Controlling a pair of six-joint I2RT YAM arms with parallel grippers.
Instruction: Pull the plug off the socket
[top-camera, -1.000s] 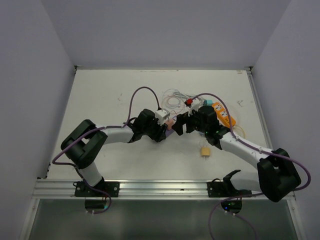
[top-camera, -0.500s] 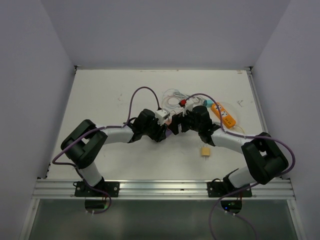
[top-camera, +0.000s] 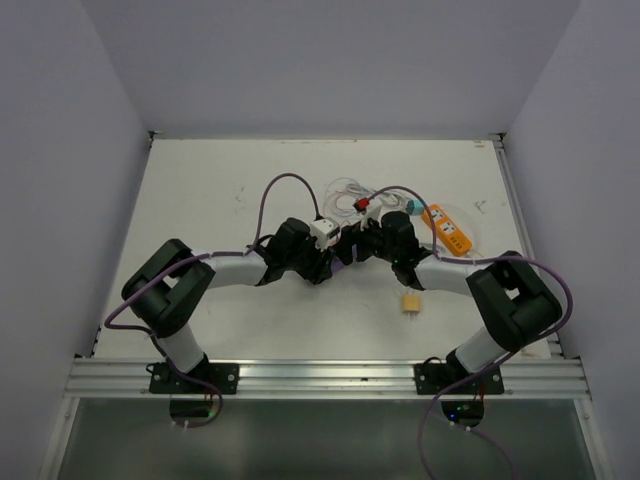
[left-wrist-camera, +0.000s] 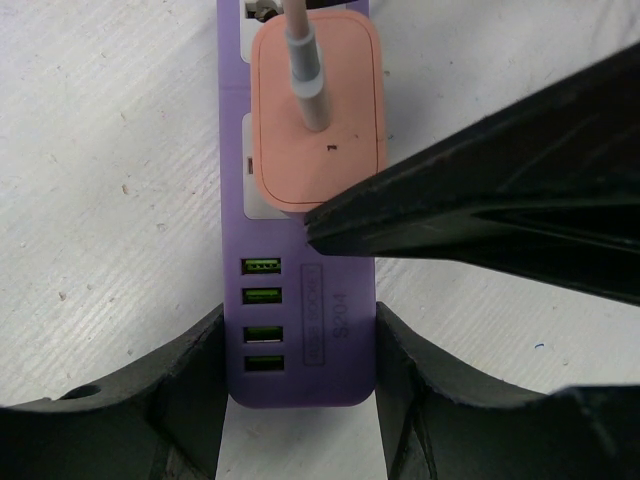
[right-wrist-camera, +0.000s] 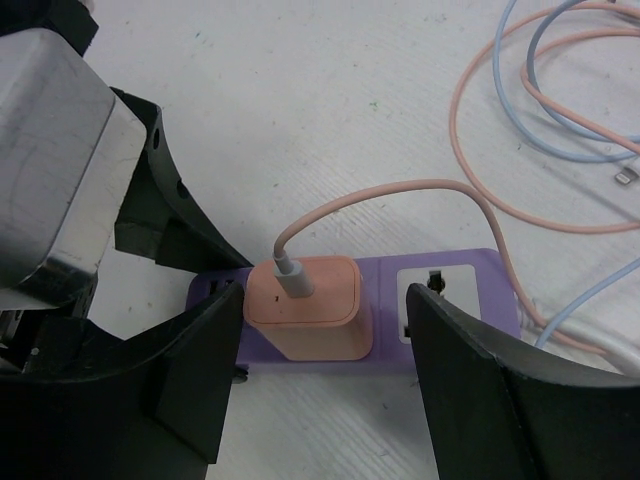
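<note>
Right wrist shows one plug (right-wrist-camera: 305, 305), one socket (right-wrist-camera: 385, 300).

The right gripper (right-wrist-camera: 325, 345) straddles the plug (right-wrist-camera: 305, 310) with barely a gap on the side toward the left gripper (left-wrist-camera: 298, 385) and more room on the other. The left gripper clamps the power strip (left-wrist-camera: 300, 300) at its port end, blocking that approach. The plug's cable (right-wrist-camera: 400, 190) arches over the free socket (right-wrist-camera: 432, 300) (towards loose cables (right-wrist-camera: 560, 130) beyond).
</note>
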